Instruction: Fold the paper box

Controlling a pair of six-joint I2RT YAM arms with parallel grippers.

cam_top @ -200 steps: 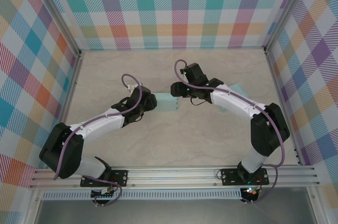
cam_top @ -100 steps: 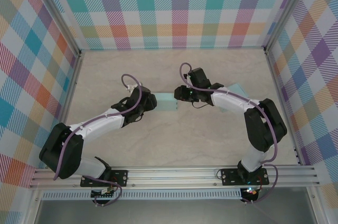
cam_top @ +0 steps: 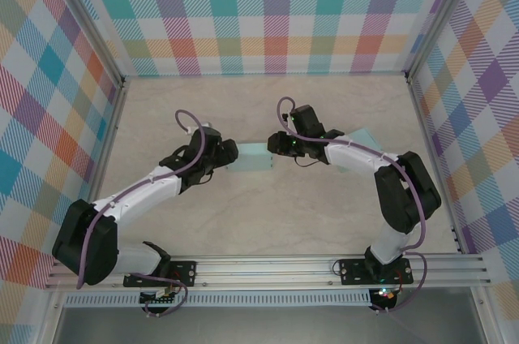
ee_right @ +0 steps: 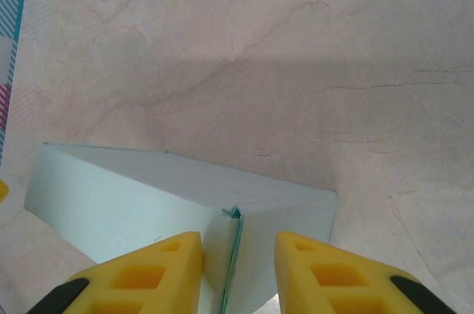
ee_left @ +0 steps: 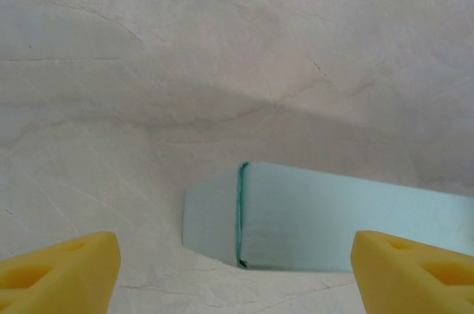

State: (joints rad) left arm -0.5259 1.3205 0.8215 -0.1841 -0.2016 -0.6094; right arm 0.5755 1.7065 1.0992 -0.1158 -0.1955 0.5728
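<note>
The paper box (cam_top: 253,157) is a pale teal carton lying on its side mid-table between my two arms. In the left wrist view its left end (ee_left: 215,218) shows a flap folded flat along a darker teal seam. My left gripper (ee_left: 237,275) is open, its yellow fingertips (ee_left: 63,273) spread wide, just short of that end and not touching it. From above, this left gripper (cam_top: 225,156) sits at the box's left end. My right gripper (cam_top: 278,144) is at the right end. There, the right gripper (ee_right: 238,273) is shut on the box (ee_right: 133,188), pinching its end seam.
A flat pale teal sheet (cam_top: 362,139) lies on the table under my right forearm. Plaid walls (cam_top: 276,11) enclose the back and both sides, and the left one also appears as a plaid strip (ee_right: 11,3). A metal rail (cam_top: 268,267) runs along the near edge.
My right gripper moved down to the box's right end and closed on it. My left gripper opened wider and drew back slightly left. The box stayed put.
</note>
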